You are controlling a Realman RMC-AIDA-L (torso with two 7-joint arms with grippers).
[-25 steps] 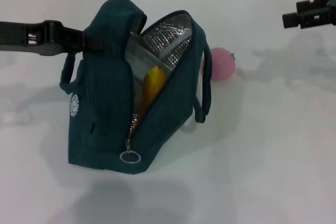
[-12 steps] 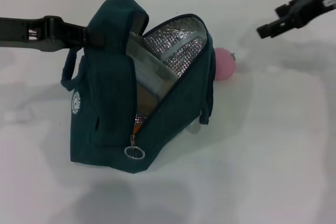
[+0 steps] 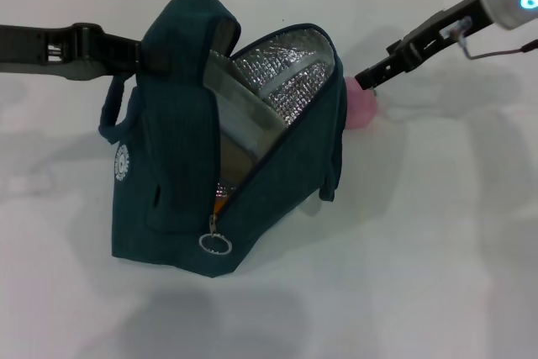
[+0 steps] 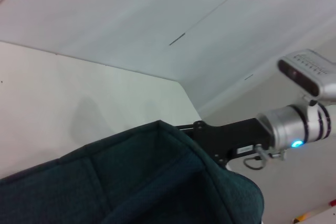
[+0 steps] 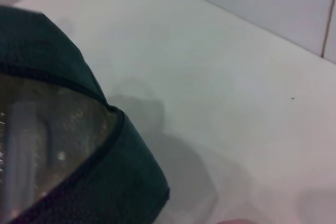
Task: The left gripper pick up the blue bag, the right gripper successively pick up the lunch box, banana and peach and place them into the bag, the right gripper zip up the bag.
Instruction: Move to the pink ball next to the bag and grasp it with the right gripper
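1. While the blue bag (image 3: 210, 166) stands on the white table (image 3: 437, 250), the left gripper (image 3: 126, 55) reaches in flat from the left side and holds the bag's top flap.
2. Its jaws are closed tight on the cloth.
3. The bag's mouth gapes open, showing shiny silver lining and the lunch box (image 3: 244, 128) inside.
4. The right gripper (image 3: 366, 80) slants down from the upper right, its tip just above the peach (image 3: 361, 108).
5. Its jaws are wide apart.
6. The pink peach sits on the table just to the right of the bag.
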